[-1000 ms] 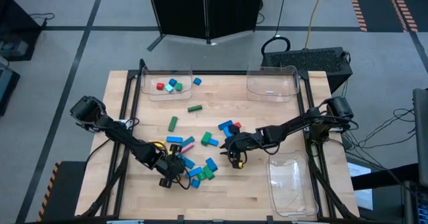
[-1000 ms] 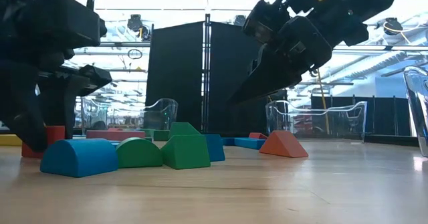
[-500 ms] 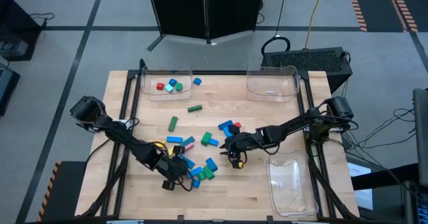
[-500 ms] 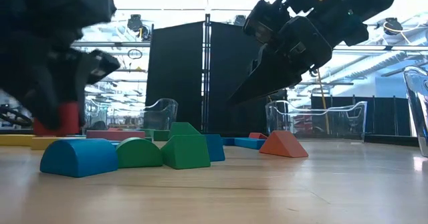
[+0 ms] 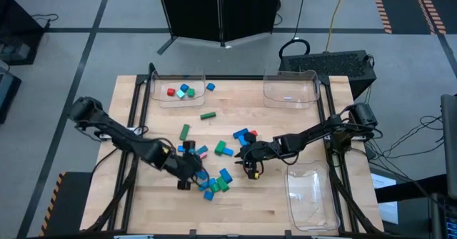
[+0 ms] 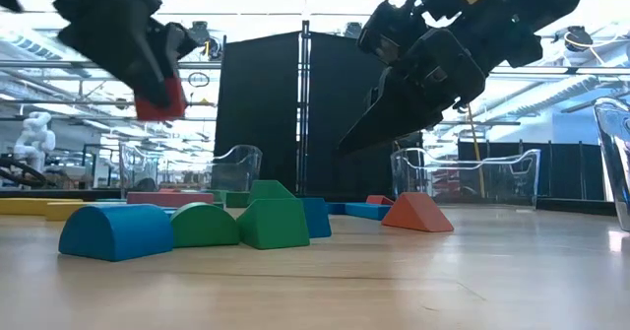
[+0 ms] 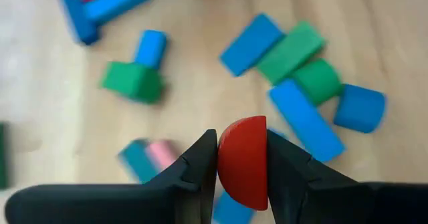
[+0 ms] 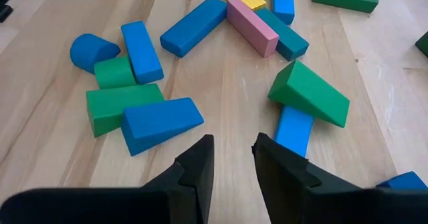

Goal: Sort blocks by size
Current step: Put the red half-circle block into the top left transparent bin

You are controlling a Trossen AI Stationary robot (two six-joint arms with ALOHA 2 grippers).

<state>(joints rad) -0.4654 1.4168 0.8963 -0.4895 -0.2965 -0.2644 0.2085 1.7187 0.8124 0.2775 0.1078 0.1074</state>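
One red half-round wooden block (image 7: pixel 243 162) is pinched between the jaws of the left gripper (image 7: pixel 242 158), lifted clear of the wooden bench (image 5: pixel 271 203). Loose coloured blocks (image 5: pixel 214 184) are scattered mid-bench, at five o'clock from that gripper. Empty jaws, narrowly parted, are carried by the right gripper (image 8: pixel 231 158) at three o'clock of the scatter, near a green wedge (image 8: pixel 309 93).

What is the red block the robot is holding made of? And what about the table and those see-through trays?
The red block in the left gripper looks like painted wood: solid matte colour, smooth rounded edge, though it could be plastic. The table looks like bare pale wood, with grain lines and plank seams. The trays look like clear, shiny plastic, since the table shows through them.
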